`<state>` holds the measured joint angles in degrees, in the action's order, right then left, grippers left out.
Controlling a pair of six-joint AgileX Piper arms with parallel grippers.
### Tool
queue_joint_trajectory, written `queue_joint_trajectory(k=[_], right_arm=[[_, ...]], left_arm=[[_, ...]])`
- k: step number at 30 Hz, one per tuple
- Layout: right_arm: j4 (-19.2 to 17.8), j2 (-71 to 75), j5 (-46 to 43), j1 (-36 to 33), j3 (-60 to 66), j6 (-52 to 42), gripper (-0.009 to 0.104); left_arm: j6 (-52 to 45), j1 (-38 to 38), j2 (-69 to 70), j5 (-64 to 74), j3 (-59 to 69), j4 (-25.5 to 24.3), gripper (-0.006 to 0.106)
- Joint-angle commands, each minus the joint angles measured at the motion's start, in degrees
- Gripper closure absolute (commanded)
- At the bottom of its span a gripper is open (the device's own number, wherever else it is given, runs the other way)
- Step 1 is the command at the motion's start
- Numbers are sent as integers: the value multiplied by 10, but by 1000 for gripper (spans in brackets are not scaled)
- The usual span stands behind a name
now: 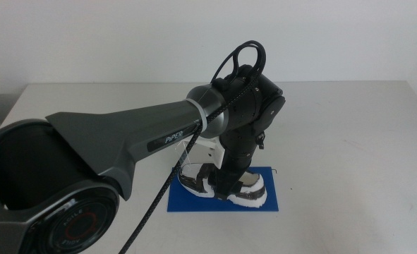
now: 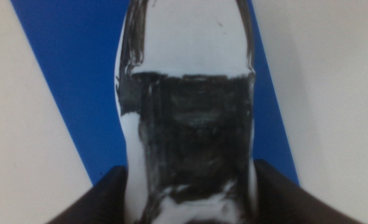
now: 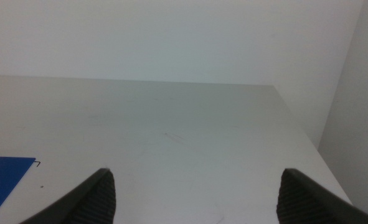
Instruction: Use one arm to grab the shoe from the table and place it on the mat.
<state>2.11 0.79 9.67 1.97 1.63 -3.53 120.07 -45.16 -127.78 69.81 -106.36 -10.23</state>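
Note:
The white and black shoe [image 1: 250, 189] lies on the blue mat [image 1: 215, 204] near the front of the table [image 1: 335, 127]. My left arm reaches in from the left and its gripper [image 1: 226, 185] comes straight down on the middle of the shoe. In the left wrist view the shoe [image 2: 190, 93] fills the gap between the two jaws, which are at its sides, with the mat [image 2: 71, 74] under it. My left gripper [image 2: 190, 186] is opening around the shoe. My right gripper [image 3: 196, 186] is open and empty over bare table, out of the middle view.
The left arm's thick body [image 1: 123, 148] covers the left front of the table. A small white object [image 1: 205, 148] shows just behind the arm's wrist. The mat's corner [image 3: 3, 177] shows in the right wrist view. The table's far and right edges meet the white wall.

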Motion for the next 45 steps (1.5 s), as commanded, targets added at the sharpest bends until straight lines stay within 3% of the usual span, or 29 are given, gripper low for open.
queue_joint_trajectory(k=[1, 4, 7, 28, 33, 37, 41, 45], right_arm=[[-5, 12, -45, 3, -5, -7, 29], [-5, 12, -45, 3, -5, -7, 29], [-5, 12, -45, 3, -5, -7, 29], [-5, 12, -45, 3, -5, -7, 29], [-5, 12, -45, 3, -5, -7, 29], [-5, 12, -45, 3, -5, -7, 29], [-5, 12, -45, 3, -5, -7, 29], [-5, 12, -45, 3, -5, -7, 29]], left_arm=[[13, 0, 38, 58, -17, -5, 29], [13, 0, 40, 58, -18, -4, 14], [13, 0, 48, 58, -18, -4, 10], [13, 7, 160, 57, -18, -11, 25], [9, 7, 205, 57, -17, -46, 25], [-34, 7, 251, 57, -17, -110, 25], [-116, 14, 293, 57, -17, -176, 26], [-248, 43, 325, 57, -17, -208, 35]])
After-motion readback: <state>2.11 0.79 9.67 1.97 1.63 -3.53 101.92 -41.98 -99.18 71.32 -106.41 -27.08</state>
